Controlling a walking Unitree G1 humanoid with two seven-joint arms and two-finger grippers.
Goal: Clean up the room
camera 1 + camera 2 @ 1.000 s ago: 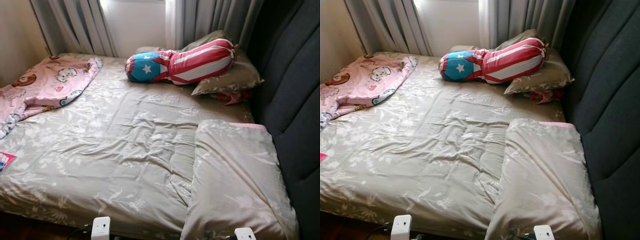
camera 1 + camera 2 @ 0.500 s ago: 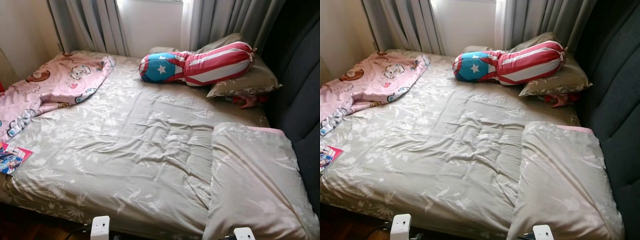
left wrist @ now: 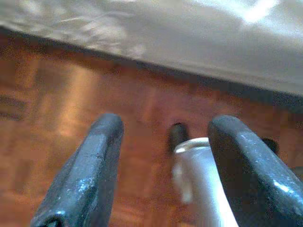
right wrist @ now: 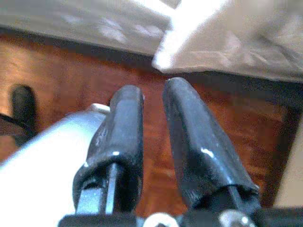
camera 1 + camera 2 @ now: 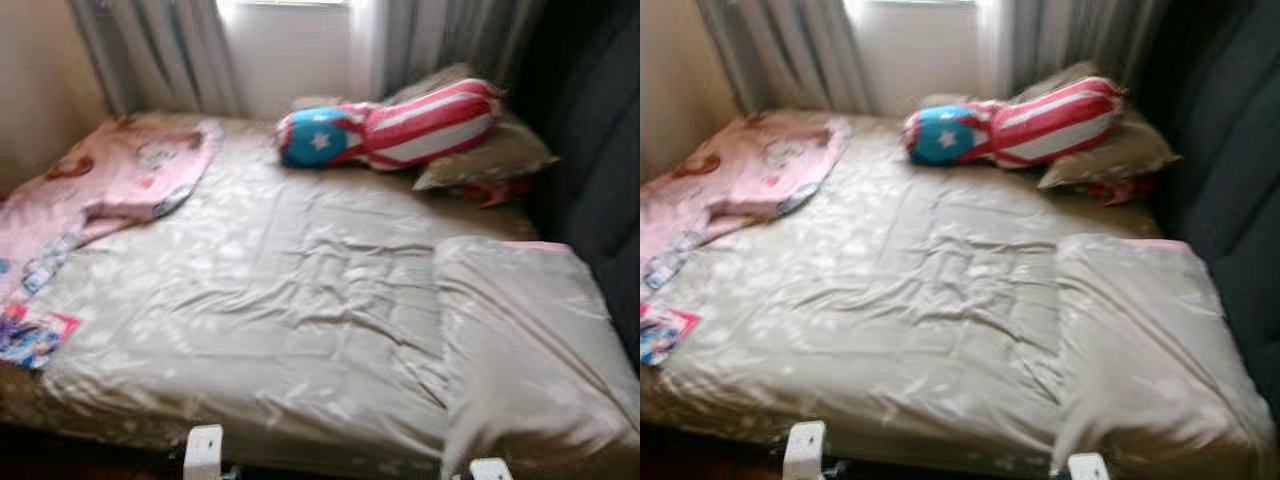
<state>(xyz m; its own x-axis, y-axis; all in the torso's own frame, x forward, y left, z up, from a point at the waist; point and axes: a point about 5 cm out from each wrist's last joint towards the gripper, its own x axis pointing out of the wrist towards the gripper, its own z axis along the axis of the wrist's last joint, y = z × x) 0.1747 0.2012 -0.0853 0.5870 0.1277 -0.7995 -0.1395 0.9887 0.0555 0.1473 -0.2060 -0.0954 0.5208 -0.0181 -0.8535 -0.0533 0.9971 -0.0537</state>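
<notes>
Above the wooden floor (image 3: 57, 123), left gripper (image 3: 165, 142) spread wide and empty, right gripper (image 4: 151, 101) nearly closed, empty.

Grey curtains (image 5: 160, 55), dark headboard (image 5: 590, 150)

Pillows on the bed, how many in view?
3. A striped bolster with a blue star end lies by the curtains, resting on a beige pillow in the far right corner. A large beige pillow lies near right beside the headboard. Others may be hidden under bedding.
</notes>
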